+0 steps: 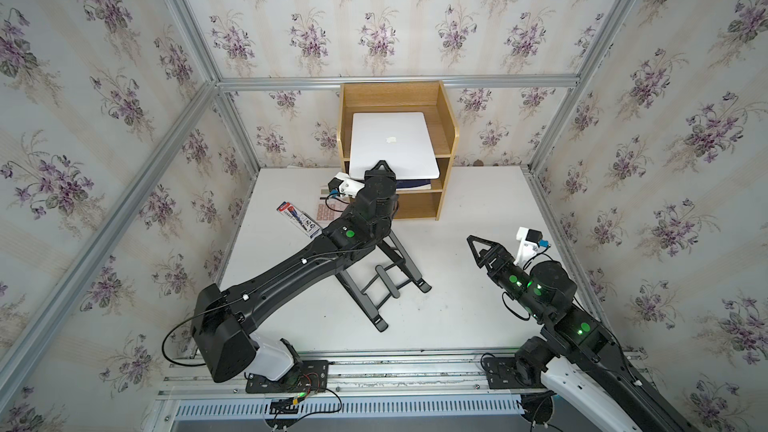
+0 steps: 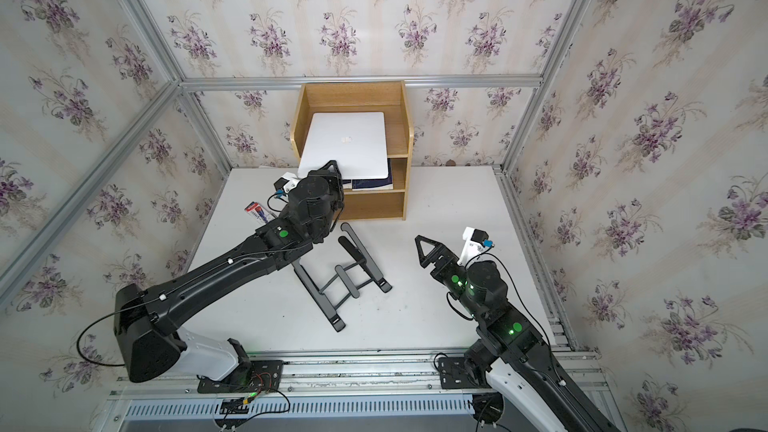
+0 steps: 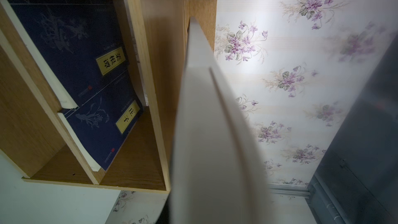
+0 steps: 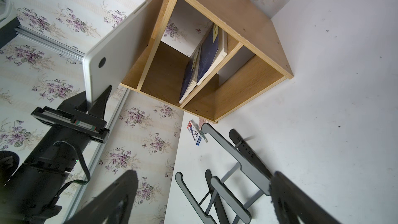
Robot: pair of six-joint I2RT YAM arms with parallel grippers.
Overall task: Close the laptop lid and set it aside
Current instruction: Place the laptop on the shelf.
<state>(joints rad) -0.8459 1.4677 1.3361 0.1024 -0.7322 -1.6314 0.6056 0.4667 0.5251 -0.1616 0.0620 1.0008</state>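
Floral walls, white tabletop (image 1: 478, 201): my left tool (image 1: 381, 170) clamped on closed laptop (image 1: 392, 145), far end atop wooden shelf (image 1: 451, 135); my right tool (image 1: 478, 249) wide open, empty.

One laptop (image 1: 392, 145), one wooden shelf unit (image 1: 451, 135), one folding stand (image 1: 386, 283). Two dark blue books (image 3: 71, 46). One pen packet (image 1: 298, 219), one calculator (image 1: 329, 210), partly hidden.

White table (image 1: 478, 201) w/ wooden shelf (image 1: 415, 206), black stand (image 1: 385, 283), pen pack (image 1: 297, 220).
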